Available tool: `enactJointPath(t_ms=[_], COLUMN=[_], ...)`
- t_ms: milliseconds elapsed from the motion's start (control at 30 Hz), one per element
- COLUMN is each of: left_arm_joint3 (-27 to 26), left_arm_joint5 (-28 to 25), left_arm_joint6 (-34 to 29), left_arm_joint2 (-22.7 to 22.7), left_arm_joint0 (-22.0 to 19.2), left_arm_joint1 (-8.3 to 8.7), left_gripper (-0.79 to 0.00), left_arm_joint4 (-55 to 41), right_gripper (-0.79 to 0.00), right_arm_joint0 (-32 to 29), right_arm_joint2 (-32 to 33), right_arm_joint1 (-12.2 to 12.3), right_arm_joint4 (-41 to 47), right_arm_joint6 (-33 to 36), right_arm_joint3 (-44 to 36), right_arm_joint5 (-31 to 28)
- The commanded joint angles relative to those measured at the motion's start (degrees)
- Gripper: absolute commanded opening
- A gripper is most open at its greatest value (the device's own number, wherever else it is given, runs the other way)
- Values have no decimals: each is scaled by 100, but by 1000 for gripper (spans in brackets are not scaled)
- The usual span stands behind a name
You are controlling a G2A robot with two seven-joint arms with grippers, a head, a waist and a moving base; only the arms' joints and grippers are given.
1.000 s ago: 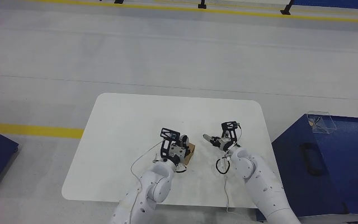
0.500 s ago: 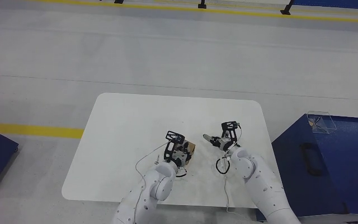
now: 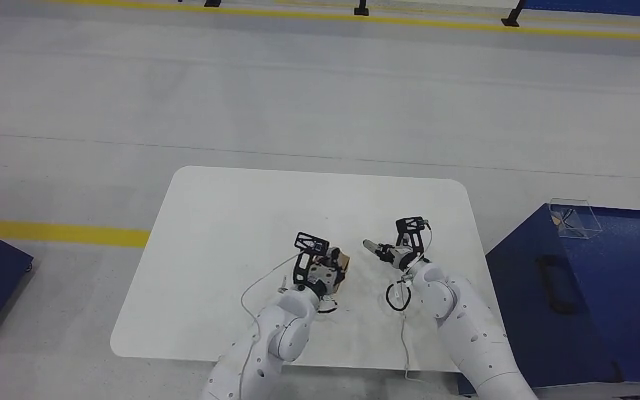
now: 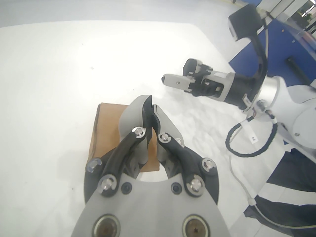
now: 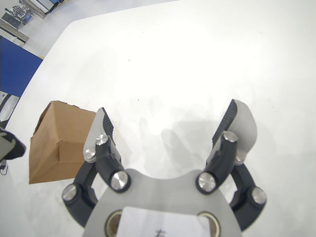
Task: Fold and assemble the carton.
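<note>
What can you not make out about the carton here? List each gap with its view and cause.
Left wrist view: the left gripper hides part of the carton; contact unclear.
Right wrist view: a finger of the right gripper covers one corner.
Top view: carton too small, flaps unreadable.

The table [image 3: 220,210] is white, with a flat top and rounded corners. A brown carton [image 3: 341,266] stands directly on it, in the half nearer the robot and about midway between the left and right edges. The carton's underside rests flat on the table top, and a folded seam shows on one side wall [image 5: 56,139]. A small dark speck [image 5: 128,60] lies beyond the carton, toward the far edge.
</note>
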Motion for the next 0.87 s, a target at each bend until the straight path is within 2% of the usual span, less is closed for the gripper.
enactJointPath(t_ms=[0, 100, 233, 467, 500, 533, 567, 633, 667, 833], left_arm_joint3=[102, 286, -91, -769, -769, -769, -776, -773, -770, -769], left_arm_joint5=[75, 230, -7, -397, -397, -397, -402, -400, -398, -397], left_arm_joint6=[-224, -572, 265, 1684, 1684, 1684, 1700, 1695, 1687, 1684], left_arm_joint2=[15, 68, -9, -138, -138, -138, -139, -140, -139, -138], left_arm_joint0=[-45, -196, -48, 601, 601, 601, 608, 606, 602, 601], left_arm_joint1=[-1, -22, -24, 66, 66, 66, 67, 67, 67, 66], left_gripper=[-785, -785, -785, -785, -37, 0, -783, -769, -726, -402], left_arm_joint4=[80, 167, -8, 277, 277, 277, 284, 280, 278, 277], right_gripper=[0, 0, 0, 0, 0, 0, -1, -1, -1, -1], right_arm_joint0=[0, 0, 0, 0, 0, 0, 0, 0, 0, 0], right_arm_joint2=[0, 0, 0, 0, 0, 0, 0, 0, 0, 0], right_arm_joint1=[0, 0, 0, 0, 0, 0, 0, 0, 0, 0], right_arm_joint4=[0, 0, 0, 0, 0, 0, 0, 0, 0, 0], right_arm_joint6=[0, 0, 0, 0, 0, 0, 0, 0, 0, 0], right_arm_joint3=[0, 0, 0, 0, 0, 0, 0, 0, 0, 0], right_arm_joint5=[0, 0, 0, 0, 0, 0, 0, 0, 0, 0])
